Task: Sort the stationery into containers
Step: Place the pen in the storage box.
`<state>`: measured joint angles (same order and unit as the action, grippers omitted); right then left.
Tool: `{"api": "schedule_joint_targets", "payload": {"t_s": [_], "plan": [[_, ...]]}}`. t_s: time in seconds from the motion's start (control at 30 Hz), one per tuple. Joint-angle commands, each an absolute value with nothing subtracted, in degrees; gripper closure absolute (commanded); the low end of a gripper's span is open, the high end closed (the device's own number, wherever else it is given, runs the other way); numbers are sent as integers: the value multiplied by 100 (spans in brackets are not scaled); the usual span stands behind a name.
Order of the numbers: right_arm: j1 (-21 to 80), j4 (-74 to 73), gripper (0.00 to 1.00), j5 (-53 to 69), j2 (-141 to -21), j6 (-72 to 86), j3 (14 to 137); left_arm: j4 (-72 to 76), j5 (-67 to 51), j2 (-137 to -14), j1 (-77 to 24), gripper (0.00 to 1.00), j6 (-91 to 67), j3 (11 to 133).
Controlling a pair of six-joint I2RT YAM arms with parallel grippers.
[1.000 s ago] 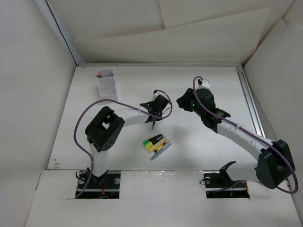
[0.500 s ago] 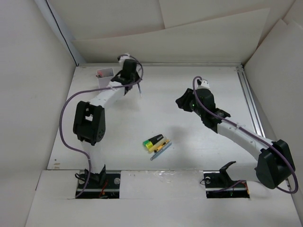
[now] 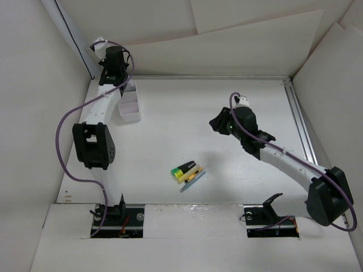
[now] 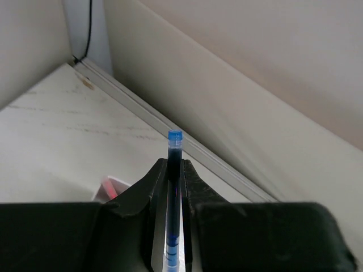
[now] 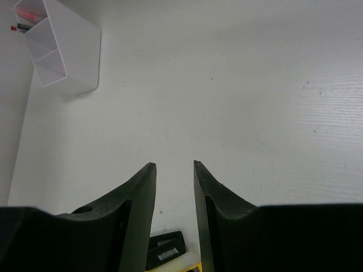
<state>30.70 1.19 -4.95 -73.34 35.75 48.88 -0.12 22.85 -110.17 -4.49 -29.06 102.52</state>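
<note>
White tabletop (image 3: 238, 192), walled by pale card panels (image 3: 238, 39) at the back and sides. Item one: left gripper (image 4: 174, 165), which I see raised at the far left corner, jaws pinched tight on a blue pen (image 4: 174, 147); the pen runs lengthways between the fingers, its blue end sticking out past the tips. Item two: white divided box (image 3: 131, 115), at the far left of the table, directly beneath that wrist in the overhead view; a red item (image 5: 22, 12) lies in its far compartment and also shows low and left of the left fingers. Item three: right gripper (image 5: 173, 165), hovering over mid-table, jaws partly apart with nothing between them, well apart from the box. Item four: loose stationery near the front edge, namely a yellow-green highlighter (image 3: 184, 169) with black parts and a thin greyish pen (image 3: 193, 180) just beside it; both lie below and in front of the right fingertips.
</note>
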Motion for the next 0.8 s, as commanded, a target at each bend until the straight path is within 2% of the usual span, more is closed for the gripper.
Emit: {"api": "schedule_joint_targets", "payload": {"t_s": [0.0, 0.77], "plan": [[3023, 527, 62, -387, -7339, 3463, 4887, 711, 3013, -11126, -536, 100, -2391, 10292], [3023, 1020, 62, 132, -7567, 3182, 4834, 2926, 3928, -12015, -641, 100, -704, 9924]]}}
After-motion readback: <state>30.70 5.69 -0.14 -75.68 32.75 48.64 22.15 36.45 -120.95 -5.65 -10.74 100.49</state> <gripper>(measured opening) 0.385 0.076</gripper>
